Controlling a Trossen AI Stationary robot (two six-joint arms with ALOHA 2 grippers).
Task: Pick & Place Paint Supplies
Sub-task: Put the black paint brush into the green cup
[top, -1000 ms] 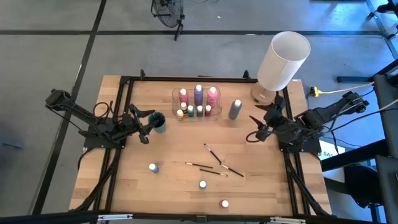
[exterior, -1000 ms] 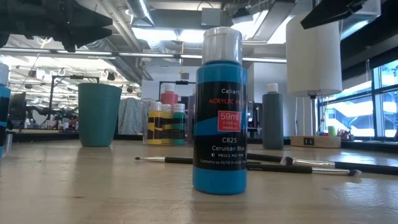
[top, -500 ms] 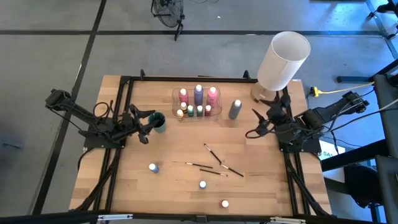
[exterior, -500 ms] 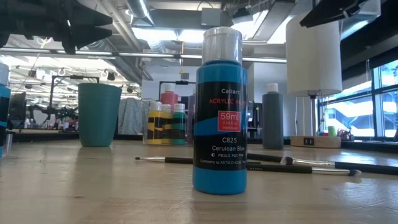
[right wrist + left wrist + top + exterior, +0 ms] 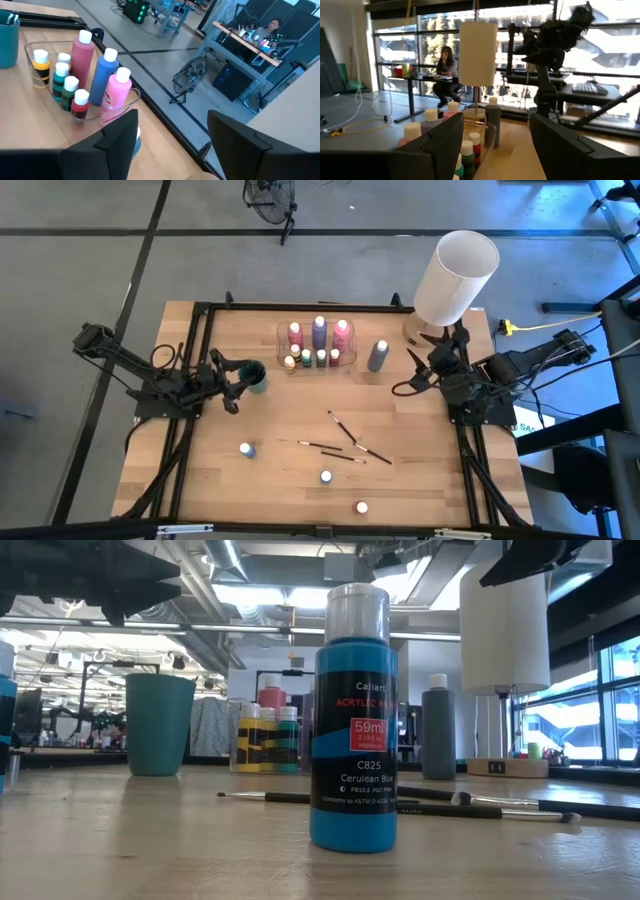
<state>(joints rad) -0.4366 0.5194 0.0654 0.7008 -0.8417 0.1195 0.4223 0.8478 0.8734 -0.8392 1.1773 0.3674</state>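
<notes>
Left hand (image 5: 232,383): raised over the counter's left side, just beside the teal cup (image 5: 255,376); fingers spread wide, nothing between them.
Right hand (image 5: 432,363): raised at the right edge, near the lamp's base; fingers spread wide, holding nothing.
Counter (image 5: 280,470): pale wood in a black frame.
Clear tray (image 5: 283,337): at the back centre; holds three taller bottles in a row, pink (image 5: 294,335), purple (image 5: 319,331), pink (image 5: 342,332), with tiny white-capped bottles (image 5: 307,359) in front of them, yellow, green and red among them.
Grey bottle (image 5: 377,356): upright, just right of the tray, apart from it.
Brushes (image 5: 345,442): thin and dark-handled, lying loose mid-counter.
Blue bottle (image 5: 246,450): upright, front left, alone.
Second blue bottle (image 5: 354,720): upright, close before the low camera.
Red bottle (image 5: 361,507): at the front edge, well apart from the tray.
Lamp (image 5: 453,280): big white cylinder, back right corner.
Room: a person sits at a desk beyond the counter.
</notes>
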